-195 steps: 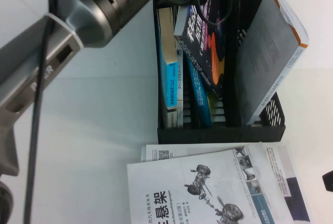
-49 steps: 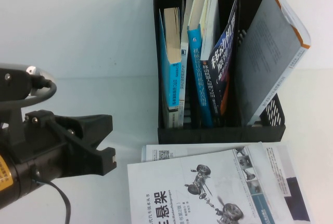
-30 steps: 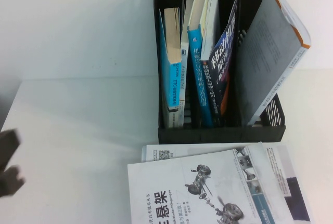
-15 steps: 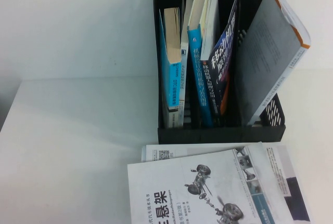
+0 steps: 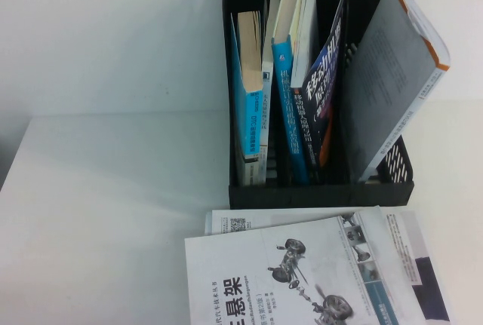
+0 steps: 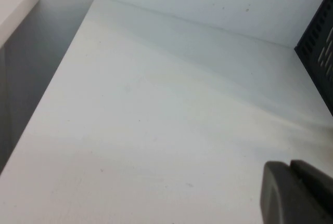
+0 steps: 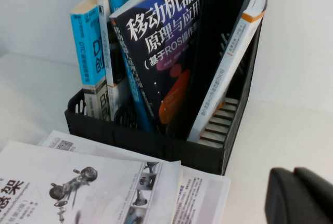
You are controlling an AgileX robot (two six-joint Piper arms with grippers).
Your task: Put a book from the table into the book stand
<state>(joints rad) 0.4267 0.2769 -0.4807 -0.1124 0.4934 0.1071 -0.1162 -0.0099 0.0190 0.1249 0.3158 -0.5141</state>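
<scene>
I see the book (image 5: 326,87) standing in the book stand (image 5: 321,193) among blue books (image 5: 253,106); a white book (image 5: 302,276) lies on the worktop (image 5: 113,212). The left claw (image 6: 296,195) and right claw (image 7: 302,195) barely show, but both are shut on nothing.

Even, diffuse light; white table (image 5: 113,212) bright, mildly washed out. Soft shadow on the table just left of the book stand (image 5: 317,193); its slots go near black. Left gripper (image 6: 296,193) and right gripper (image 7: 299,195) show as dark, out-of-focus blurs at frame corners. Book covers sharp.
</scene>
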